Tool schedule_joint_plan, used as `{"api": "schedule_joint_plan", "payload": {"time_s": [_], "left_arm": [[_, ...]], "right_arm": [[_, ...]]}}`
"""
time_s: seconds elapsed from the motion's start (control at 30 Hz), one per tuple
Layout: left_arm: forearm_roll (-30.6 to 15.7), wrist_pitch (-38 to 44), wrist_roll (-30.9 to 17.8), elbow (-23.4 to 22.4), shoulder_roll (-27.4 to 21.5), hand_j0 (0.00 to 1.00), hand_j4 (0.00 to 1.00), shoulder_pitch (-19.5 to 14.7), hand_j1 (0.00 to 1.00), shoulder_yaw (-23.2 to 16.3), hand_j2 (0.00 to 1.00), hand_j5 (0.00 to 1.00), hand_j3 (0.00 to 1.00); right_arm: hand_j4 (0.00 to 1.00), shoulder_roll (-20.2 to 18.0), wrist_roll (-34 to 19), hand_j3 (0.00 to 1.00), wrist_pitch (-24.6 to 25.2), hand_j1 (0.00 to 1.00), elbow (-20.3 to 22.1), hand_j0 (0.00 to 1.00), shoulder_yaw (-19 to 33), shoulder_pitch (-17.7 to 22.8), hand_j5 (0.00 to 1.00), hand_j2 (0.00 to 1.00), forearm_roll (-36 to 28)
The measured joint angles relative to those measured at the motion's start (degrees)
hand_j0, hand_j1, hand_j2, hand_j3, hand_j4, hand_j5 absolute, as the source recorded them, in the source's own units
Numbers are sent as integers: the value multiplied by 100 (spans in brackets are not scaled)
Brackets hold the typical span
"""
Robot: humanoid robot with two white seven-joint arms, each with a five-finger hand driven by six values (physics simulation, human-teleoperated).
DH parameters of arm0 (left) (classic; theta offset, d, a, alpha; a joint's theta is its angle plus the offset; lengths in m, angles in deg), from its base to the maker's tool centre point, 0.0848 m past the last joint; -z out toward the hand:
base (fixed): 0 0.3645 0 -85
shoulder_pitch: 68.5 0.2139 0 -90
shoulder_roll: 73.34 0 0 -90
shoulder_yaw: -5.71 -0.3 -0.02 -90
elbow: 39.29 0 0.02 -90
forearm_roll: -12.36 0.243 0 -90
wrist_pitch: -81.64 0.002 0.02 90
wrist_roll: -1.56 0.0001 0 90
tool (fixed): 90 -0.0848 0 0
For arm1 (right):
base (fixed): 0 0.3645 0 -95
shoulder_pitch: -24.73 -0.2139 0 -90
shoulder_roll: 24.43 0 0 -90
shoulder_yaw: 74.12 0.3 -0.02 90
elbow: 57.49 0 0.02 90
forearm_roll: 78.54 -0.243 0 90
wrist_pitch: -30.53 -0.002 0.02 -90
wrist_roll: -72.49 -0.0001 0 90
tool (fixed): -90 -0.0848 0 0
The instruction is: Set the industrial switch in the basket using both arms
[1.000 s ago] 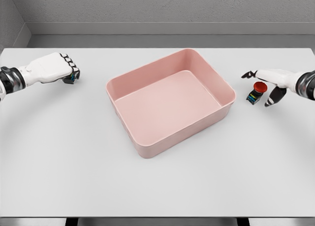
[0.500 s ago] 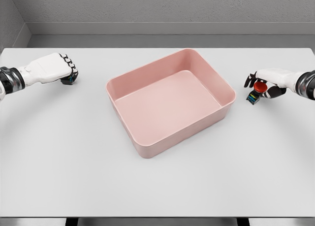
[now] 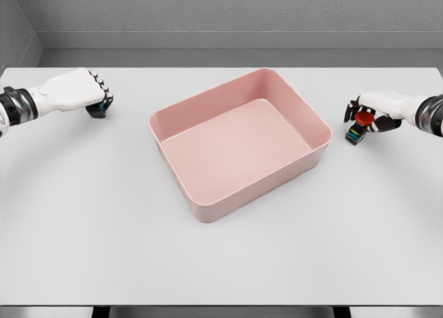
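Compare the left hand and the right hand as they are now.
The left hand hides nearly all of its object; only a dark bit with coloured specks shows. The right hand leaves its industrial switch more visible, red button showing. The left hand sits farther from the pink basket than the right hand. Both are curled around something at the table's sides.

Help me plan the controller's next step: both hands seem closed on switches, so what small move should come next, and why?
Probably lift both hands straight up. The left hand is curled on a switch and the right hand on the red-capped switch, both low at the table. The basket between them has raised walls to clear.
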Motion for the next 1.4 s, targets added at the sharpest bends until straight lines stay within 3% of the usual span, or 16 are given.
{"api": "schedule_joint_plan", "payload": {"time_s": [0.3,0.47,0.67,0.73,0.93,1.4], "left_arm": [[13,0,5,70,-17,35,35,-9,35,1,35,35,35],[9,0,7,74,-3,53,53,-9,53,-60,53,53,53],[5,1,12,74,-1,60,60,-9,60,-75,60,60,60],[4,0,13,75,-1,66,66,0,66,-76,66,66,66],[2,0,10,112,-1,77,77,0,77,-76,77,77,77],[3,1,-7,423,-67,94,94,-9,94,-81,94,94,94]], "right_arm": [[53,-260,0,53,1,53,160,53,39,-88,53,53,-14],[54,-518,-1,54,2,54,253,54,115,-167,54,54,-48],[54,-641,0,54,3,54,297,54,168,-536,54,54,-58],[54,-636,-2,54,8,54,364,54,170,-606,54,54,-57],[53,-561,-2,53,38,53,802,53,169,-756,53,53,-63],[54,301,-5,54,69,54,1527,54,103,-800,54,54,-71]]}}
